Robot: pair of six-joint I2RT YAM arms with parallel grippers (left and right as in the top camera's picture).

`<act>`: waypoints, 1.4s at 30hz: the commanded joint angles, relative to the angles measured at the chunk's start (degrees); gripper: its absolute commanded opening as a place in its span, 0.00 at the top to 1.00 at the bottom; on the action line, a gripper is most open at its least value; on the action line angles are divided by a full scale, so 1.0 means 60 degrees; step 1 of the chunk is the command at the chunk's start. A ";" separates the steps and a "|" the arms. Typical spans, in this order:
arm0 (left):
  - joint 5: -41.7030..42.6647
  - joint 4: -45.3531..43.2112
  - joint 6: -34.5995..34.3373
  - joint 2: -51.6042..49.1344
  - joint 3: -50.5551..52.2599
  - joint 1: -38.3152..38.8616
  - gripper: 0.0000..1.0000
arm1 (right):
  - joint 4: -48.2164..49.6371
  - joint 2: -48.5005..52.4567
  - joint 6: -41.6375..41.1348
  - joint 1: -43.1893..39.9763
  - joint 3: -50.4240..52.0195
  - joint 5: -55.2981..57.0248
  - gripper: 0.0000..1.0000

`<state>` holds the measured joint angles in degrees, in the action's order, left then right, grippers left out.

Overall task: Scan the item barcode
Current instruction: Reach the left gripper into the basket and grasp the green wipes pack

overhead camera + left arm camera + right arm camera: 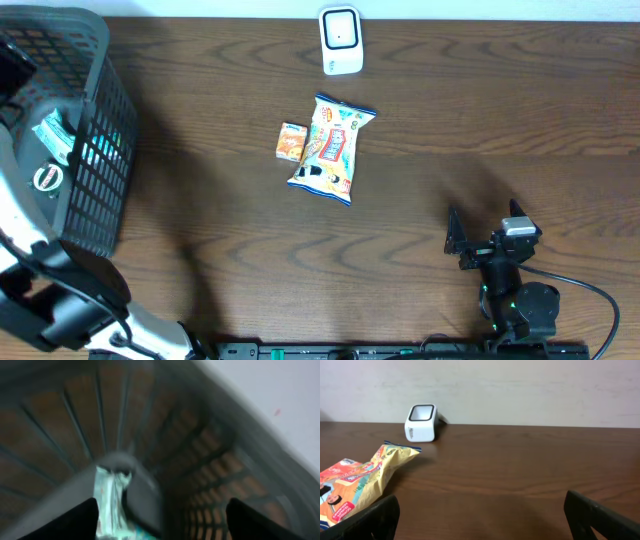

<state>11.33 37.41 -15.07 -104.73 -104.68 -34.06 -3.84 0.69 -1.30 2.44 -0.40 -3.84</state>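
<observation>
The white barcode scanner [341, 40] stands at the table's far middle, also seen as the scanner [421, 423] in the right wrist view. A yellow snack bag [332, 150] and a small orange box [292, 141] lie at the centre. My left gripper [160, 520] is inside the dark mesh basket [95, 150], open. A teal packet [111, 500] lies beside its left finger, not pinched; this view is blurred. My right gripper [482, 515] rests open and empty low over the table at the front right, the snack bag [355, 485] to its left.
The basket at the left edge also holds a teal packet [55, 135] and a round green-and-white item [46, 178]. My left arm [60, 290] runs along the table's left front corner. A black cable [590, 300] trails by the right arm.
</observation>
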 commanded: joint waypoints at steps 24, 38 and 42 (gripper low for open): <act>0.1104 0.2244 -0.4641 -0.3024 0.0535 -0.0076 0.16 | -0.0044 -0.0051 -0.0135 -0.0018 0.0007 0.0007 0.01; 0.0106 0.2149 -0.4969 -0.3293 0.0696 0.0335 0.21 | -0.0044 -0.0051 -0.0135 -0.0018 0.0007 0.0007 0.01; -0.0259 0.1982 -0.4929 -0.3293 0.1064 0.0331 0.22 | -0.0044 -0.0051 -0.0131 -0.0018 0.0007 0.0007 0.01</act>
<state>13.54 49.67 -44.62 -123.57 -100.33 -31.79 -3.86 0.69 -1.30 2.44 -0.40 -3.84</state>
